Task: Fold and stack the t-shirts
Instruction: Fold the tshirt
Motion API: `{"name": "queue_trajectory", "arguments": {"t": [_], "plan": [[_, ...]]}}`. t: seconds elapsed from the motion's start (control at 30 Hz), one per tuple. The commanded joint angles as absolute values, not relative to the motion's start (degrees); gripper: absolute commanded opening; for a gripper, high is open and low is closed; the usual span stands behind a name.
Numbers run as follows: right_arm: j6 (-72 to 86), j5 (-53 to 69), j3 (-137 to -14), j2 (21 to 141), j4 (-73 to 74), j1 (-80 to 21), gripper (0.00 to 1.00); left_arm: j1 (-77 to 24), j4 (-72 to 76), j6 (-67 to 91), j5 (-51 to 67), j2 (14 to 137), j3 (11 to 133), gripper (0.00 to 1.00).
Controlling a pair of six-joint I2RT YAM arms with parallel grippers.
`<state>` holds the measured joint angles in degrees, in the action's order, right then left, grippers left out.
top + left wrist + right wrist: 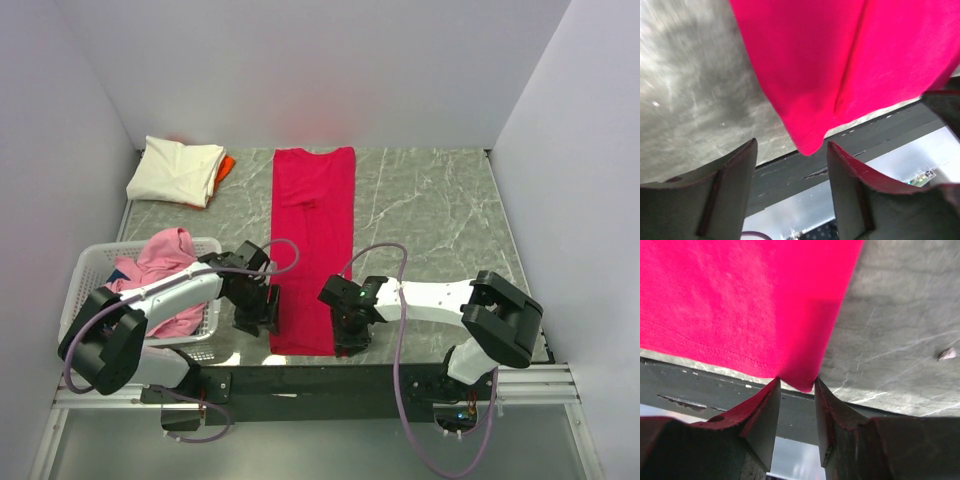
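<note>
Right gripper (796, 383) straddles crimson t-shirt (740, 300) corner, grip unclear.

Orange t-shirt (226, 165), at 11 o'clock, lies mostly hidden beneath the cream-white t-shirt (178, 170). Overhead, the right gripper (352, 338) masks the 5 o'clock corner of the crimson t-shirt (312, 230), cropped in both wrist views.

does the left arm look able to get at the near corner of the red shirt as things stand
Probably yes. The left fingers stand open, and the near corner of the red t-shirt sits just ahead of the gap between them, nothing in the way.
</note>
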<state>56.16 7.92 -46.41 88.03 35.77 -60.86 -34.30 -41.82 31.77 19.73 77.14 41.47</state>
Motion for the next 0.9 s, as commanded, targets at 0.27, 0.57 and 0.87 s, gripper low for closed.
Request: {"name": "queue_trajectory", "arguments": {"t": [0.27, 0.57, 0.87], "plan": [[57.4, 8.2, -44.2, 88.6, 33.5, -61.4, 0.39, -38.5, -43.5, 36.5, 19.6, 77.3, 37.3, 0.58], [57.2, 7.8, -44.3, 88.9, 33.7, -61.4, 0.38, -38.8, -43.5, 36.7, 18.7, 75.0, 39.2, 0.56], [56.5, 8.3, -45.0, 90.1, 33.9, -61.3, 0.38, -38.8, -43.3, 36.2, 18.1, 74.1, 41.2, 0.58]]}}
